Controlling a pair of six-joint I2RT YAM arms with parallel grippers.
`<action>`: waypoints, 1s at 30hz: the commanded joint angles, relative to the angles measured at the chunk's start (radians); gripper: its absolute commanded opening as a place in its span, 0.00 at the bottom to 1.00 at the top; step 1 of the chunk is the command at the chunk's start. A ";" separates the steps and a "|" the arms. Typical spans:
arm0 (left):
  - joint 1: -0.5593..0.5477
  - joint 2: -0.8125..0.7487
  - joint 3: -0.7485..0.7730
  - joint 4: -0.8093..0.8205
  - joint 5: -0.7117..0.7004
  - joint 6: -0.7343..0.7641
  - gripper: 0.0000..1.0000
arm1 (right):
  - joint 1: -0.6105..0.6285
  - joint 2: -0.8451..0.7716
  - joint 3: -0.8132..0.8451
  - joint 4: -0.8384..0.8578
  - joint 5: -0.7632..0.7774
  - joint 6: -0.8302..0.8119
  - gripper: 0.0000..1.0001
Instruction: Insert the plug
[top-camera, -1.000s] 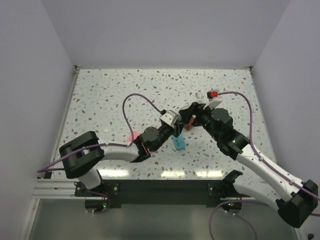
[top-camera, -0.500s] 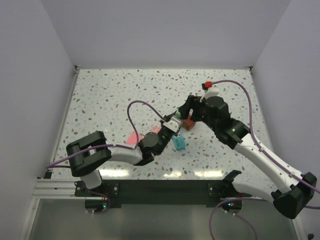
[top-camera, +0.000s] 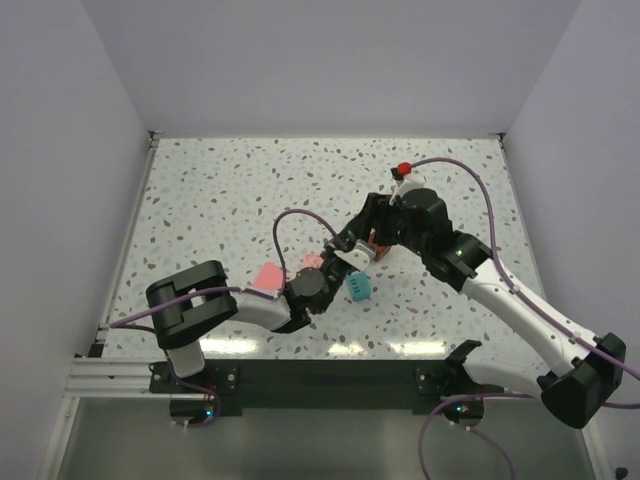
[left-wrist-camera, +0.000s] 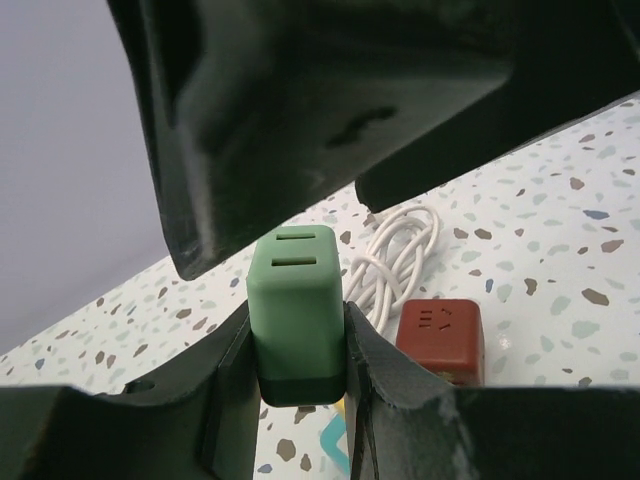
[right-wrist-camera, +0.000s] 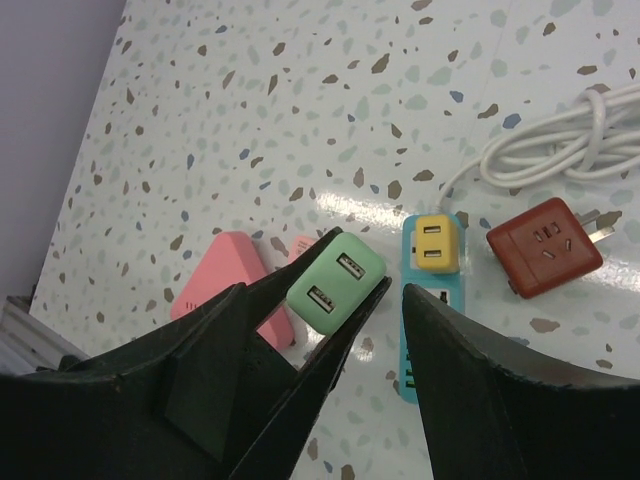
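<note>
We keep our left gripper clamped on the green charger, our right gripper apart above it, closing in.

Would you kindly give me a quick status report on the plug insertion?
Left gripper shut on green charger, held aloft. Right gripper open, empty. Blue power strip below, yellow plug already in it.

A speckled terrazzo counter — white with grey and dark flecks — sits boxed in by plain pale walls on three sides, with bright glare near its front edge.
</note>
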 joint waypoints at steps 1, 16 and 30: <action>-0.011 0.020 0.033 0.242 -0.037 0.065 0.00 | 0.003 0.011 -0.002 -0.006 -0.017 0.018 0.66; -0.025 0.035 0.050 0.330 -0.097 0.128 0.00 | 0.003 0.091 -0.045 0.049 -0.058 0.040 0.42; -0.025 -0.015 -0.002 0.174 -0.126 0.018 0.79 | -0.023 0.100 -0.009 0.087 0.037 -0.052 0.00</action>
